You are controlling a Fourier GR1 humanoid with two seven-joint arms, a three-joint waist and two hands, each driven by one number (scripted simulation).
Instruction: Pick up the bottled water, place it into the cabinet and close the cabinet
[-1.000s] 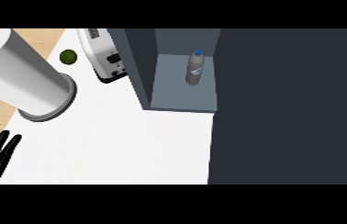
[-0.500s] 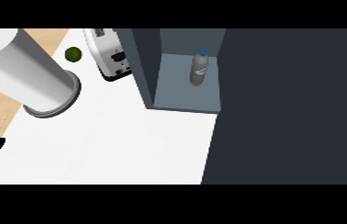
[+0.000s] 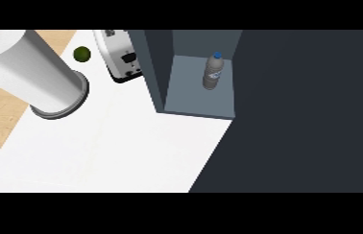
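Observation:
The bottled water [image 3: 213, 72], clear with a blue cap, stands upright on the shelf inside the grey-blue cabinet [image 3: 193, 105]. A large dark panel [image 3: 291, 118], which looks like the cabinet's door, fills the right side of the head view and reaches down to the lower edge. Neither hand shows anywhere in the view.
A big white cylinder [image 3: 39, 79] stands on the white counter [image 3: 120, 151] at the left. A white toaster [image 3: 122, 54] sits beside the cabinet's left wall, and a small green fruit [image 3: 82, 53] lies behind the cylinder. Wooden flooring shows at the far left.
The left hand, seen at the lower left edge one second ago, has left the view. The scene has shifted slightly, and the dark panel covers more of the lower right.

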